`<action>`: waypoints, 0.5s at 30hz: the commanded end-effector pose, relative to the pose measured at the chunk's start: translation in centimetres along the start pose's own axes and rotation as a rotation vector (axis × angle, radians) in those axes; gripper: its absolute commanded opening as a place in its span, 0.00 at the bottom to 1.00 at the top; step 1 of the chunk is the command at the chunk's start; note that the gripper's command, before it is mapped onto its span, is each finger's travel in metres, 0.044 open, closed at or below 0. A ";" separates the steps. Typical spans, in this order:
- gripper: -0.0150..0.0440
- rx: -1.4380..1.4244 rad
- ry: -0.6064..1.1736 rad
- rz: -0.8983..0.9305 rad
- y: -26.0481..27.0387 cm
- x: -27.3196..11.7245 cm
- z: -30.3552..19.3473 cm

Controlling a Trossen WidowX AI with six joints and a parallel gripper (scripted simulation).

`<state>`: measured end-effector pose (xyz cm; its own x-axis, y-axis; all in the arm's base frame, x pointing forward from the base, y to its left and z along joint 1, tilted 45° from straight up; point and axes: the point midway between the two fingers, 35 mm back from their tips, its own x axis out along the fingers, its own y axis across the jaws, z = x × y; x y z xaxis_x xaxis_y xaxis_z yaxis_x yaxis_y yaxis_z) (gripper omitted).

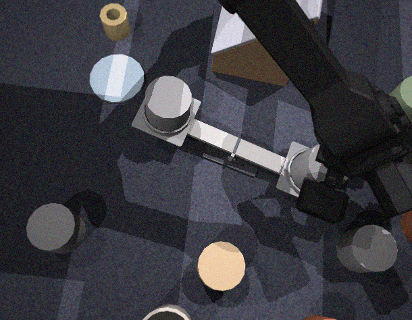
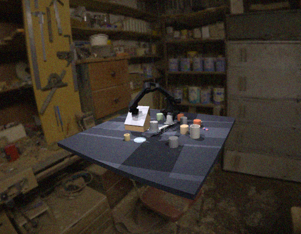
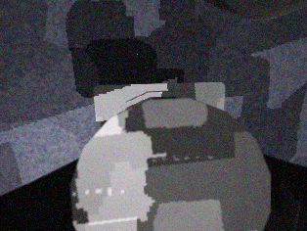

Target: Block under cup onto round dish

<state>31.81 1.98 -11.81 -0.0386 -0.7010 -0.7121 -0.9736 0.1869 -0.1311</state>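
Note:
A small balance [image 1: 254,155] [image 2: 162,128] carries two identical grey cups. The left cup [image 1: 168,102] [image 2: 153,125] stands free on its pan. The right cup [image 1: 302,167] [image 2: 169,118] sits on the other pan and fills the lower half of the wrist view [image 3: 171,166]. My gripper [image 1: 316,176] [image 2: 169,114] is shut on this right cup, one dark finger pad showing at its front side and the other hidden under the arm. The cup still rests low on its pan. The pale blue round dish [image 1: 116,77] [image 2: 139,139] lies beyond the left cup. No block is visible.
A house-shaped box [image 1: 250,58] [image 2: 137,120] stands behind the balance. Around it stand a yellow tube [image 1: 113,20], grey cylinders [image 1: 50,225] [image 1: 368,248], a tan cylinder [image 1: 221,264], a green cylinder [image 1: 409,92] and an orange one [image 1: 411,225].

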 end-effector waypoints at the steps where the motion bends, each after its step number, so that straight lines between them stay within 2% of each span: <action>1: 0.25 0.009 -0.013 -0.009 -0.4 -1.0 0.2; 15: 0.25 0.008 -0.015 -0.009 -0.5 -2.8 0.4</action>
<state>31.99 3.11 -10.57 -0.0422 -0.7043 -0.7086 -0.9741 0.1868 -0.1276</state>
